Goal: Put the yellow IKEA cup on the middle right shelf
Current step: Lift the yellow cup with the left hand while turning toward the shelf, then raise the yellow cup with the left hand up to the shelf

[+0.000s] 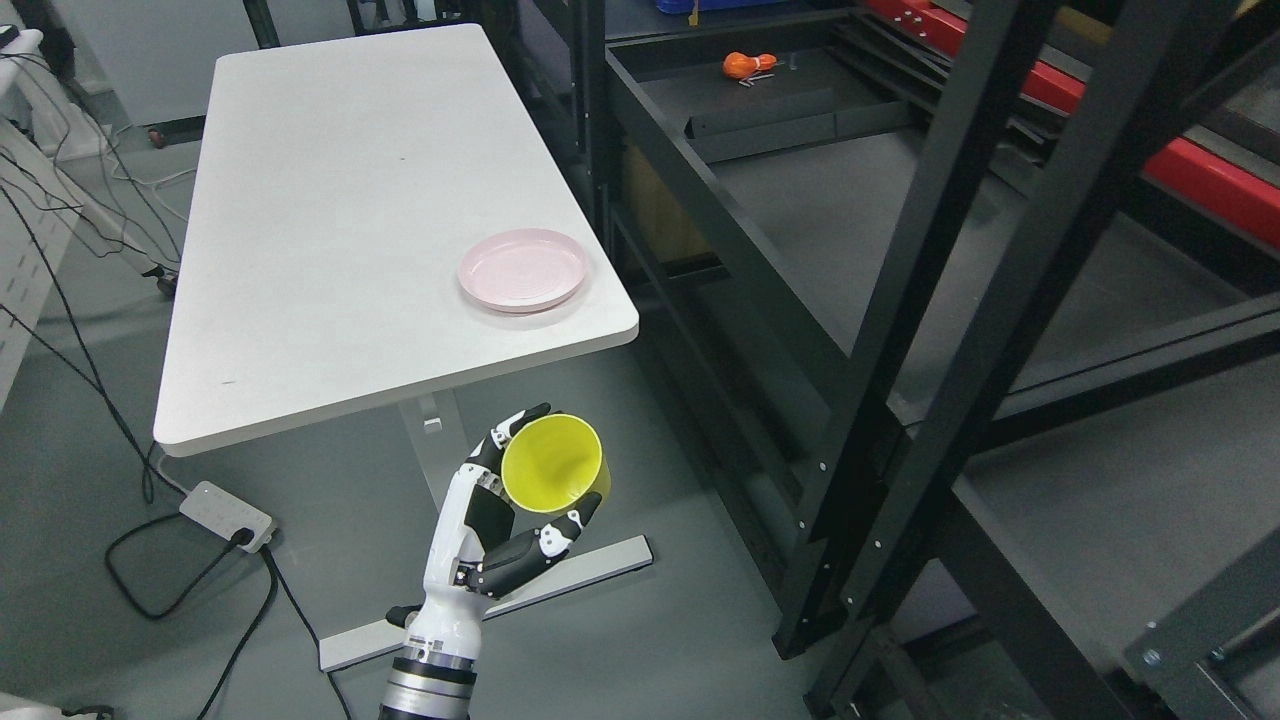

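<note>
The yellow cup [556, 464] is held in the air in front of the white table's near edge, tilted so its open mouth faces the camera. My left hand [566, 460] is shut on it, with the fingers [500, 440] and the thumb on opposite sides of its outer wall. The arm rises from the bottom edge, left of the middle. The black metal shelf rack [960, 300] stands to the right of the cup, and its grey shelf board [850, 210] lies open behind the uprights. My right hand is out of view.
A pink plate [523, 270] lies at the near right corner of the white table [340, 220]. An orange object [745, 66] lies far back on the rack. A power strip [226, 516] and cables lie on the floor at the left. Black diagonal rack posts [1040, 250] cross the right side.
</note>
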{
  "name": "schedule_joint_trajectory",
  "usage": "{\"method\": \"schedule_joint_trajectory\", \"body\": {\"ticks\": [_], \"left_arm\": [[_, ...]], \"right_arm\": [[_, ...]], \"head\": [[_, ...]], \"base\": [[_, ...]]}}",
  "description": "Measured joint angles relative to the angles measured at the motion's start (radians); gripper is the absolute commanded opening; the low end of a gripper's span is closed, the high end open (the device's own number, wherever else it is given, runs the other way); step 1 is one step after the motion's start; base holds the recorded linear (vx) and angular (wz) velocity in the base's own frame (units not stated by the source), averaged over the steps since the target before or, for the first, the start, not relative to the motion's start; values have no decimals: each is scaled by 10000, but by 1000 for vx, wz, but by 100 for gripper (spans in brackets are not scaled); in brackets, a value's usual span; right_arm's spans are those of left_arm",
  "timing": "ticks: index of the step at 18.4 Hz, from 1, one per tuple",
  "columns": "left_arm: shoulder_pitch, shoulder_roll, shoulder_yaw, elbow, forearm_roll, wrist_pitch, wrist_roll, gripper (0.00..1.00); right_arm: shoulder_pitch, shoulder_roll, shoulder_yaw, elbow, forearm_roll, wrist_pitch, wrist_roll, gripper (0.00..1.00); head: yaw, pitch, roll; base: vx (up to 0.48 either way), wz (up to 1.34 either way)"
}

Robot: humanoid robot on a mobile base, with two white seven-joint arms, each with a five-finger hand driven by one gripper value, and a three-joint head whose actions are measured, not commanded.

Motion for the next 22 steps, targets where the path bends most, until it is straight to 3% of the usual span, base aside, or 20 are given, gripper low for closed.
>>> {"method": "schedule_joint_trajectory", "body": {"ticks": [22], "left_arm": [[-445,0,-1284,-59,0,-958,-28,1]], "right_arm": [[0,0,0,0,0,0,0,99]], "head": [[0,-1,0]], "base": [[-131,-422]]}}
